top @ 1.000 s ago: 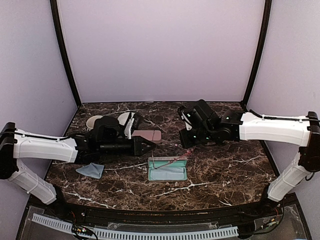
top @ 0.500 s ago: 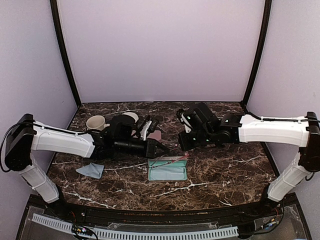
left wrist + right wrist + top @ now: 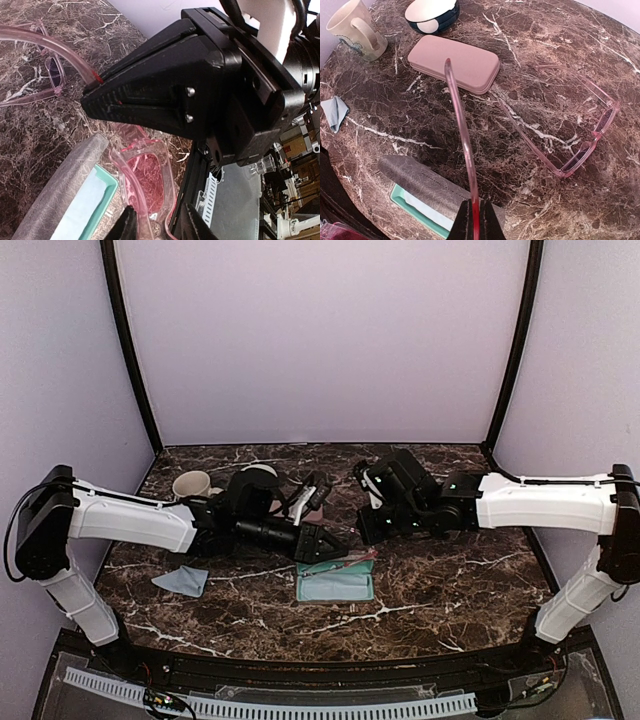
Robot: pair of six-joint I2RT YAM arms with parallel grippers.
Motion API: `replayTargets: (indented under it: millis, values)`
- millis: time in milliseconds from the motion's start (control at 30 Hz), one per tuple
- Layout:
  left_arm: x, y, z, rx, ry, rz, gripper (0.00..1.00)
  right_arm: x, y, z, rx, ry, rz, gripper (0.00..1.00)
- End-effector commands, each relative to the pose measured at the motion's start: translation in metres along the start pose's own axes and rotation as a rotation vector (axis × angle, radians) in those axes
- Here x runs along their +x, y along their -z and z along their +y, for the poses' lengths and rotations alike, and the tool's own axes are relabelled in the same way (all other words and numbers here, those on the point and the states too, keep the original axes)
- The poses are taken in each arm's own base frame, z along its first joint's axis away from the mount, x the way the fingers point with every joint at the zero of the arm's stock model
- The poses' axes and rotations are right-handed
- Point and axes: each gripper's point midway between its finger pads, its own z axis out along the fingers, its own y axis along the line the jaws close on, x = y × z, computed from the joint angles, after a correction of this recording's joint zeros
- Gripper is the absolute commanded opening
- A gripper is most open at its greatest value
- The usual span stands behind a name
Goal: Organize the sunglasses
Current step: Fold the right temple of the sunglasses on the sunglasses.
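I bring the red sunglasses (image 3: 147, 175) to the open case (image 3: 335, 587), not yet in.
Right jaws pinch one temple; left jaws stand part-open about the frame; the second pair (image 3: 582, 150) waits uncased.

The red sunglasses (image 3: 147, 180), translucent, hang by one temple clamped between the fingers of the right gripper (image 3: 474, 220), with the other temple between the left gripper (image 3: 159, 225) fingertips. The pink sunglasses (image 3: 577, 161) rest unfolded, well right of the right fingers.
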Motion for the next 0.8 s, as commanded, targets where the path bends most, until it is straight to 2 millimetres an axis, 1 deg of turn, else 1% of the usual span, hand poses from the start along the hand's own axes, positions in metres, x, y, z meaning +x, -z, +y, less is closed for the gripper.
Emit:
replayTargets:
  millis: [0,100,233,400,667,767]
  values:
    - [-0.004,0.002,-0.019,0.054,-0.065,0.019,0.35,-0.015,0.006,0.007,-0.023,0.004,-0.053,0.00]
    - [0.000,0.001,-0.021,0.075,-0.070,0.046,0.41,-0.013,0.005,0.009,-0.031,0.012,-0.044,0.00]
    - [0.005,0.001,-0.023,0.092,-0.079,0.068,0.43,-0.013,0.005,0.008,-0.026,0.016,-0.041,0.00]
    - [0.001,0.007,-0.025,0.075,-0.109,0.043,0.47,-0.011,0.005,0.007,-0.023,0.015,-0.034,0.00]
    - [-0.010,0.029,-0.018,-0.038,-0.156,-0.043,0.68,-0.012,0.006,0.008,-0.030,0.007,-0.039,0.00]
    - [-0.010,0.039,-0.010,-0.107,-0.123,-0.065,0.77,-0.013,0.005,0.007,-0.019,0.007,-0.050,0.00]
